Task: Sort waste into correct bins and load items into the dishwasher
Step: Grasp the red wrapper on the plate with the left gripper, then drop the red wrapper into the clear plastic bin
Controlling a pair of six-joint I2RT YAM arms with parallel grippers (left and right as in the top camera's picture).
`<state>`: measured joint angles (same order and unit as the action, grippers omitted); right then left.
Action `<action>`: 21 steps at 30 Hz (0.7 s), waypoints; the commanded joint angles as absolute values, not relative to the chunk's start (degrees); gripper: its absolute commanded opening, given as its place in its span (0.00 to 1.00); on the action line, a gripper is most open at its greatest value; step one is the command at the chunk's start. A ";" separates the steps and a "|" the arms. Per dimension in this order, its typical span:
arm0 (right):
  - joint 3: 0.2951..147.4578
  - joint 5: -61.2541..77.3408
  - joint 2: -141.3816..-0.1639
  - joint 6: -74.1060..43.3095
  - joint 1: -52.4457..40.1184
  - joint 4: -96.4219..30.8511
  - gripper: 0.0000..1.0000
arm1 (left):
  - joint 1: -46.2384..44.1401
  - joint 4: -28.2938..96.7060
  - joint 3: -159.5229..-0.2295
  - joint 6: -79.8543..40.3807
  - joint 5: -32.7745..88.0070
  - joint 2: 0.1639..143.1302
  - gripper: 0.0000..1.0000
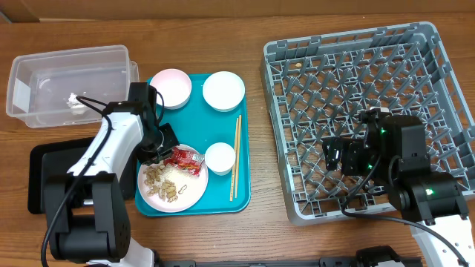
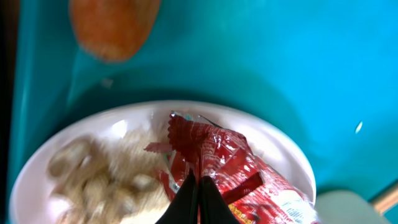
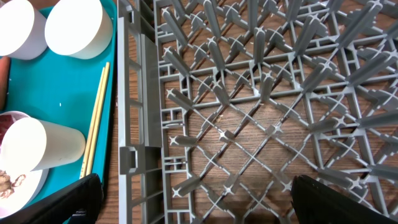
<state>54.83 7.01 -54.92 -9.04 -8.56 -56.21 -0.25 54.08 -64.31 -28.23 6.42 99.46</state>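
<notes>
Looks like the waste-sorting step: got the left claw [image 2: 199, 194] pinched shut on the crinkled red wrapper [image 2: 231, 163], lying on the plate [image 2: 283, 152] beside blurry food scraps [image 2: 93, 180]. Probably needs a clean lift next, then a carry to the clear tub [image 1: 44, 70]. Also spotted the right claw [image 3: 196, 193] gaping wide over the dish rack [image 3: 249, 93], holding nothing. Can't tell how much foil is caught; fingertips visible at frame bottom.
</notes>
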 commanded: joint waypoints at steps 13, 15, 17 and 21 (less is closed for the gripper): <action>56.34 6.50 -54.63 -9.21 -8.32 -55.94 1.00 | 13.26 57.95 -99.26 -20.78 -1.65 99.31 0.04; 56.34 6.50 -54.63 -9.21 -8.32 -55.96 1.00 | 14.92 54.33 -99.09 -21.17 -5.82 99.66 0.04; 56.34 6.50 -54.63 -9.21 -8.32 -56.07 1.00 | 15.66 52.18 -99.09 -21.23 -7.05 100.03 0.04; 56.34 6.48 -54.63 -9.21 -8.32 -56.29 1.00 | 16.08 50.52 -99.09 -21.43 -6.39 100.27 0.59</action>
